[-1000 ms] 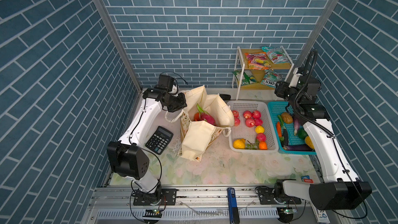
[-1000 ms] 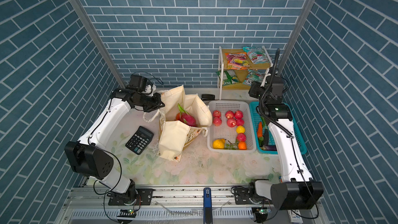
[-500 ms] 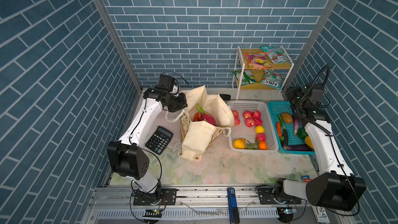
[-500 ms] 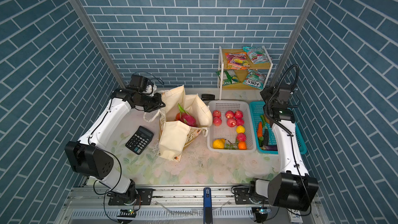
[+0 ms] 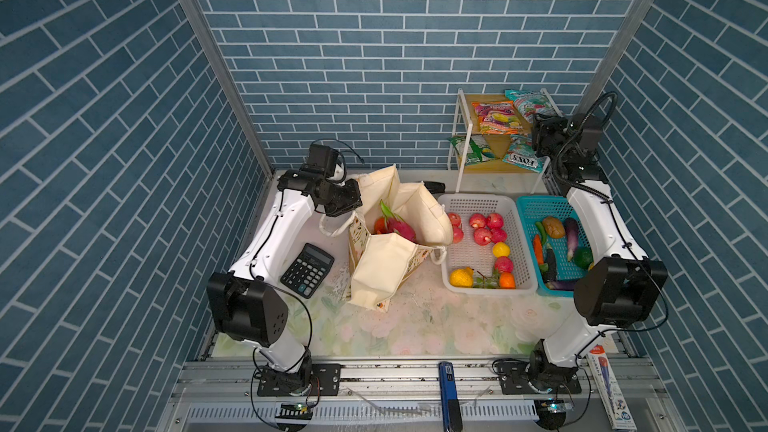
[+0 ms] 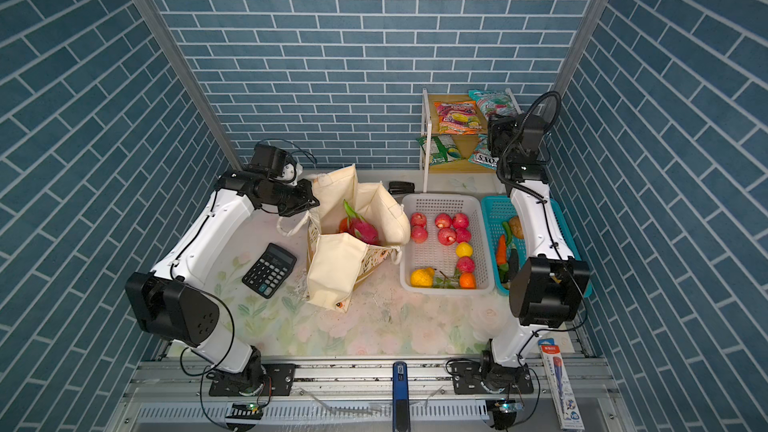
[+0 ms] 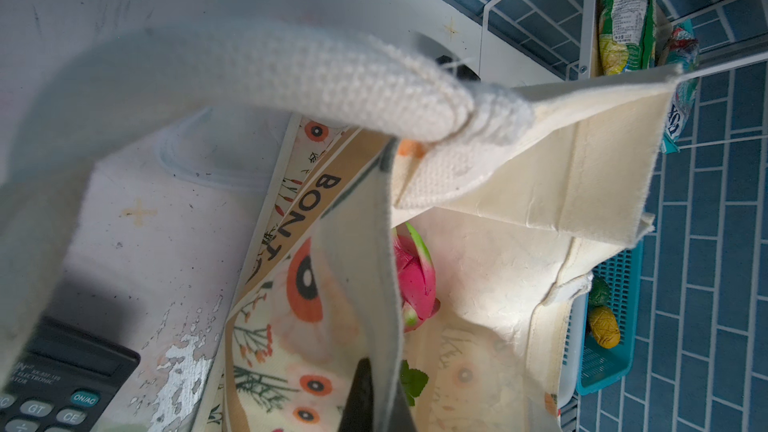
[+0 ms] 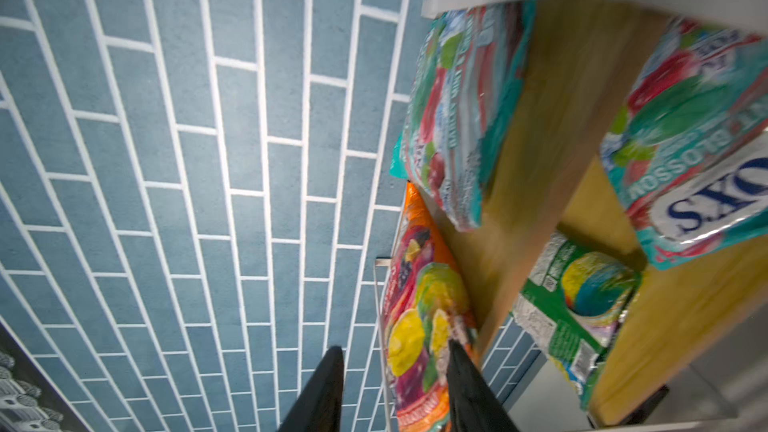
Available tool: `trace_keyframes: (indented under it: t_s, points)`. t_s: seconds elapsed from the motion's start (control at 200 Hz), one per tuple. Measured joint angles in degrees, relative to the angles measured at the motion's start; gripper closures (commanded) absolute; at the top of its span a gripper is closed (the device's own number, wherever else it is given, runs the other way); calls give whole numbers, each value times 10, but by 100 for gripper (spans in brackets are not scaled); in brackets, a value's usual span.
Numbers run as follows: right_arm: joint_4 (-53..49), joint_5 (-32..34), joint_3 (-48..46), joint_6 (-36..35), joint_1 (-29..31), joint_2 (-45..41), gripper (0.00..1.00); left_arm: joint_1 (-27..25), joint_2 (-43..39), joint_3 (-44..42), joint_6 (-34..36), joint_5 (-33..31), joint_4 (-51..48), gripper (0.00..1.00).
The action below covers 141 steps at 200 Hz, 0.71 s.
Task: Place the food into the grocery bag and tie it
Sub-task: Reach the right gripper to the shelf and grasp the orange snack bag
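Brick-walled booth: left gripper (image 5: 352, 208) clamps grocery bag (image 5: 380, 270) rim; only right wrist view shows right gripper (image 8: 392, 351) parted, empty.

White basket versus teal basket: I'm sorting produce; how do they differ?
The white basket holds round red, yellow and orange fruits; the teal basket holds vegetables, including a purple eggplant. The white basket sits beside the grocery bag; the teal basket, farther right. Both are perforated plastic.

A robot test cell dressed as a small grocery shop: brick-print wall panels (image 5: 374, 35) stand between metal posts (image 5: 216, 68), two robot arms (image 5: 282, 234) are bolted to a metal rail (image 5: 395, 374), and a shelf (image 5: 460, 139) of snack packets (image 5: 496, 118), baskets (image 5: 478, 198) of fruit (image 5: 482, 236) and a calculator (image 5: 307, 270) stand on the table (image 5: 415, 326).
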Motion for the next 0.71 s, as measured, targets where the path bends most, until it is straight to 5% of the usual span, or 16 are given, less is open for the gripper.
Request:
trace_keyframes:
  t_s: [0.705]
  points:
    - [-36,-17,40,76,14,60,42,-1,-16,-16,-11,-16,8,96]
